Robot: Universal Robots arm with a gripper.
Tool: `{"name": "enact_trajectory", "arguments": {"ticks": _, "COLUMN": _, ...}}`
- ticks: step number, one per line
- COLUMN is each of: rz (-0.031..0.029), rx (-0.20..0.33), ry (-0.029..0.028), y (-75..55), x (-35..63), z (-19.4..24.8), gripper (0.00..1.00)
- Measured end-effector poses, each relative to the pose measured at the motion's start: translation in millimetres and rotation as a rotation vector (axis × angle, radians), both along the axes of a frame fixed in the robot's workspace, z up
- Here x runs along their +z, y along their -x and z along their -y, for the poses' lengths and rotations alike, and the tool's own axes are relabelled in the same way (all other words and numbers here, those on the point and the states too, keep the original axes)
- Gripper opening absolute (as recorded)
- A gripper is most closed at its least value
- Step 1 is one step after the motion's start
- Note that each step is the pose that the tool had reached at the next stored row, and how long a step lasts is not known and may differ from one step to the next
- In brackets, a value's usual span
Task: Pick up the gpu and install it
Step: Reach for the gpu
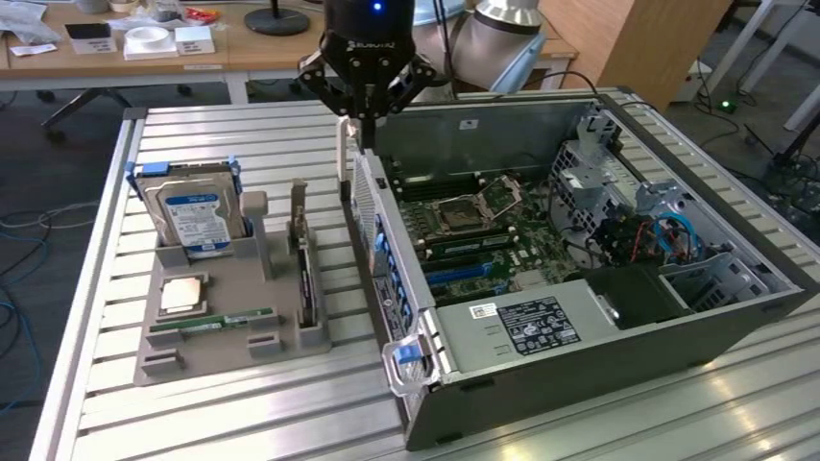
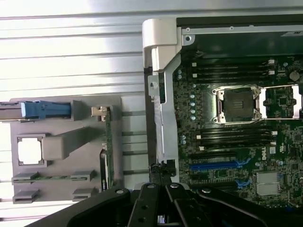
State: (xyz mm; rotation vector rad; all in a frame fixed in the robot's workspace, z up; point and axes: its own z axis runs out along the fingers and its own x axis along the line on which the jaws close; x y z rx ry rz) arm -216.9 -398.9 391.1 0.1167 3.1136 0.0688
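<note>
From the exterior view, the black gripper (image 1: 365,120) hangs over the side wall of the open grey metal computer case (image 1: 539,379), jaws pinched fully together on nothing. The thin, dark gpu card (image 1: 305,279) stands edge-on in the grey plastic holder (image 1: 192,365).

In the wrist view, the gripper (image 2: 160,171) hovers above that wall, and the gpu card (image 2: 108,146) sits slotted in the holder (image 2: 128,106).

Exterior camera looks obliquely down over the computer case (image 1: 551,384) and parts tray (image 1: 205,370); nearer wrist camera looks straight down on both.
</note>
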Motion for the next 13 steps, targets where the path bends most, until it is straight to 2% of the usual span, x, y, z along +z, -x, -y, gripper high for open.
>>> {"name": "enact_trajectory", "arguments": {"ticks": 9, "rz": 0.0000, "rx": 0.000, "ry": 0.0000, "y": 23.3, "x": -0.7, "z": 0.0, "gripper": 0.11}}
{"name": "enact_trajectory", "arguments": {"ticks": 13, "rz": 0.0000, "rx": 0.000, "ry": 0.0000, "y": 24.7, "x": -0.8, "z": 0.0, "gripper": 0.11}}
